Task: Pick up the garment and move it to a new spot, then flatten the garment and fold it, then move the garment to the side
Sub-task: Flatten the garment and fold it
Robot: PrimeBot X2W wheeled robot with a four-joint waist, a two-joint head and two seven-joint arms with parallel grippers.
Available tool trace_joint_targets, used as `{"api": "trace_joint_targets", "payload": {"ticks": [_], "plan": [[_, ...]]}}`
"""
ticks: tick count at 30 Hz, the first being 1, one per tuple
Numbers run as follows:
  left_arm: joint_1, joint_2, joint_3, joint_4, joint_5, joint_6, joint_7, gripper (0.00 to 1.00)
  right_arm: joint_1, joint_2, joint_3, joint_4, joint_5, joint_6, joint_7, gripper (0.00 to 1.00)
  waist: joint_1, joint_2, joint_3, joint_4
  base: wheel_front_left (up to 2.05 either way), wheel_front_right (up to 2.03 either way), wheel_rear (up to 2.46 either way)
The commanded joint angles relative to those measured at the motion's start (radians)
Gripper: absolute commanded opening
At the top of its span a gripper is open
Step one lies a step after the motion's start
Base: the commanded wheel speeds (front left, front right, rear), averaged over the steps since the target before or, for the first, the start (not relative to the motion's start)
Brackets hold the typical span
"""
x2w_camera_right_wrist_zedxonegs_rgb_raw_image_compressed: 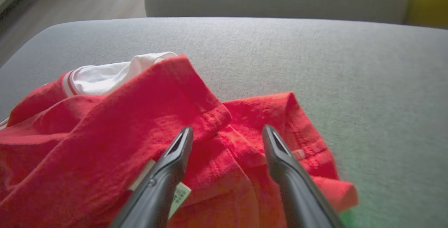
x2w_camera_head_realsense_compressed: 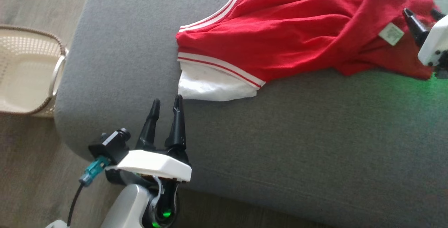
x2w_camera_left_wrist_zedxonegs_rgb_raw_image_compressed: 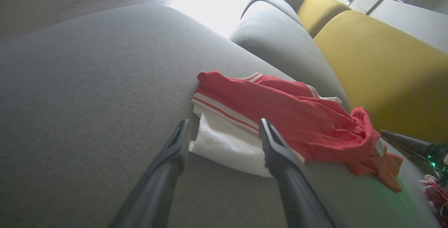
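A red garment [x2w_camera_head_realsense_compressed: 287,42] with white sleeves and red-and-white striped trim lies crumpled on the grey cushion [x2w_camera_head_realsense_compressed: 280,144]. My left gripper [x2w_camera_head_realsense_compressed: 167,102] stands open just short of the white sleeve [x2w_camera_head_realsense_compressed: 210,86], with nothing between its fingers. In the left wrist view the garment [x2w_camera_left_wrist_zedxonegs_rgb_raw_image_compressed: 297,119] lies ahead and the white sleeve [x2w_camera_left_wrist_zedxonegs_rgb_raw_image_compressed: 227,144] shows between the open left gripper [x2w_camera_left_wrist_zedxonegs_rgb_raw_image_compressed: 224,128] fingers. My right gripper [x2w_camera_head_realsense_compressed: 421,13] hovers open over the garment's bunched red end near a pale label [x2w_camera_head_realsense_compressed: 391,34]. The right wrist view has the open right gripper [x2w_camera_right_wrist_zedxonegs_rgb_raw_image_compressed: 227,133] above red folds [x2w_camera_right_wrist_zedxonegs_rgb_raw_image_compressed: 140,123].
A beige woven basket [x2w_camera_head_realsense_compressed: 28,70] stands on the wood floor [x2w_camera_head_realsense_compressed: 28,172] at the cushion's left. In the left wrist view, a second grey cushion [x2w_camera_left_wrist_zedxonegs_rgb_raw_image_compressed: 280,32] and yellow cushions [x2w_camera_left_wrist_zedxonegs_rgb_raw_image_compressed: 385,67] lie beyond the garment. The cushion's near edge runs along the lower left.
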State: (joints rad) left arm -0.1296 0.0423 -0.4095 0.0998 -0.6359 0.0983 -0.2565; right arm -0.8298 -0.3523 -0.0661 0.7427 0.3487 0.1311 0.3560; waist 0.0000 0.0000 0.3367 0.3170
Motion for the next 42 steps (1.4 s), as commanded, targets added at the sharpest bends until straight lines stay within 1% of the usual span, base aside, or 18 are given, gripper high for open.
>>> {"api": "trace_joint_targets", "payload": {"ticks": [1,7,11,12,14,18,21,28,34,38,40,42], "plan": [[-0.035,0.008,0.026,-0.032,-0.006,0.006,-0.005,1.0,-0.049,-0.017,0.024,-0.007,0.029,0.0,0.013,1.0,0.0,0.0,0.018,0.021,0.0,0.0,0.0],[-0.046,0.008,0.007,-0.029,-0.013,0.005,-0.005,1.0,-0.085,-0.045,0.05,0.072,0.039,0.0,-0.008,1.0,0.0,0.0,0.028,0.043,0.0,0.0,0.0],[-0.052,0.008,0.004,-0.029,-0.01,0.006,-0.005,1.0,-0.101,-0.05,0.058,0.116,0.032,0.0,-0.026,1.0,0.0,0.0,0.03,0.051,0.0,0.0,0.0],[-0.052,0.008,0.004,-0.028,-0.008,0.006,-0.005,1.0,-0.105,-0.048,0.062,0.129,0.032,0.0,-0.03,0.85,0.0,0.0,0.03,0.053,0.0,0.0,0.0],[-0.052,0.008,0.007,-0.027,-0.004,0.007,-0.005,1.0,-0.114,-0.044,0.073,0.146,0.041,0.0,-0.039,0.0,0.0,0.0,0.03,0.055,0.0,0.0,0.0],[-0.046,0.008,0.023,-0.028,0.001,0.01,-0.005,1.0,-0.125,-0.042,0.103,0.15,0.072,0.0,-0.061,0.0,0.0,0.0,0.026,0.042,0.0,0.0,0.0],[-0.04,0.008,0.035,-0.026,0.004,0.008,-0.005,1.0,-0.13,-0.051,0.128,0.128,0.116,0.0,-0.096,0.0,0.0,0.0,0.012,0.014,0.0,0.0,0.0],[-0.032,0.008,0.05,-0.021,0.019,0.005,-0.005,1.0,-0.117,-0.09,0.169,0.059,0.2,0.0,-0.118,0.0,0.0,0.0,-0.026,-0.043,0.0,0.0,0.0],[-0.01,0.008,0.069,-0.018,0.02,0.008,-0.005,1.0,-0.032,-0.14,0.167,-0.048,0.288,0.0,-0.079,0.0,0.0,0.0,-0.065,-0.08,0.0,0.0,0.0],[0.007,0.008,0.073,-0.017,0.012,0.003,-0.005,1.0,0.079,-0.162,0.139,-0.153,0.34,0.0,-0.012,0.0,0.0,0.0,-0.081,-0.105,0.0,0.0,0.0],[0.015,0.008,0.071,-0.014,0.008,-0.003,-0.005,1.0,0.138,-0.165,0.12,-0.212,0.341,0.0,0.014,0.0,0.0,0.0,-0.082,-0.123,0.0,0.0,0.0],[0.017,0.008,0.056,-0.001,0.001,-0.022,-0.005,1.0,0.187,-0.153,0.097,-0.263,0.335,0.0,0.035,0.0,0.0,0.0,-0.078,-0.141,0.0,0.0,0.0]]}}
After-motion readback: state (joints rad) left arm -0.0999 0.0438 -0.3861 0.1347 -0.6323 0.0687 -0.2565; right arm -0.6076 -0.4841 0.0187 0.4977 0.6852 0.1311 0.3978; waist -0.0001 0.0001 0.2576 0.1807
